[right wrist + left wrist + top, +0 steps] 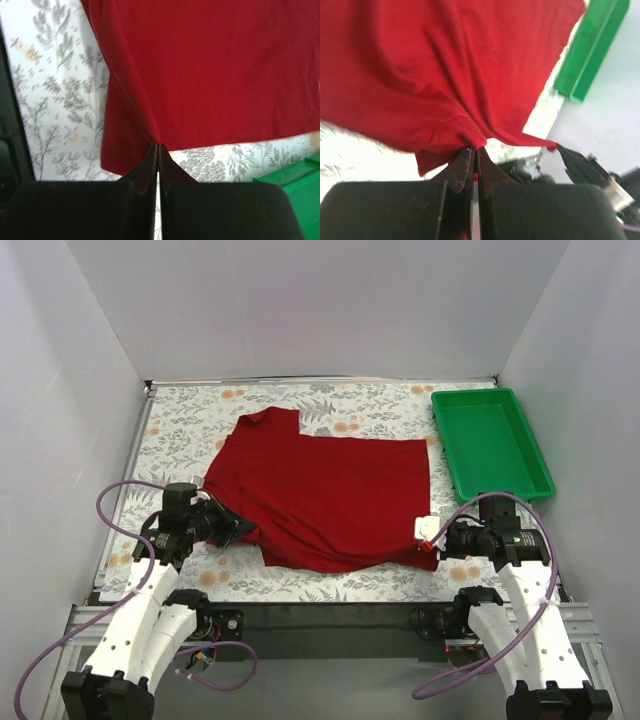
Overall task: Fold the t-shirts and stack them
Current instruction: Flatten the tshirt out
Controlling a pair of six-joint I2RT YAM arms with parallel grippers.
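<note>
The dark red t-shirt lies spread over the middle of the floral table cloth, one sleeve pointing to the far left. My left gripper is shut on the shirt's near left edge; in the left wrist view the cloth bunches between the closed jaws. My right gripper is shut on the shirt's near right corner; in the right wrist view the closed jaws pinch the red cloth and pull it taut. The near hem hangs lifted between both grippers.
A green plastic tray stands at the far right, close to the right arm; it also shows in the left wrist view and the right wrist view. White walls enclose the table. The floral cloth shows around the shirt.
</note>
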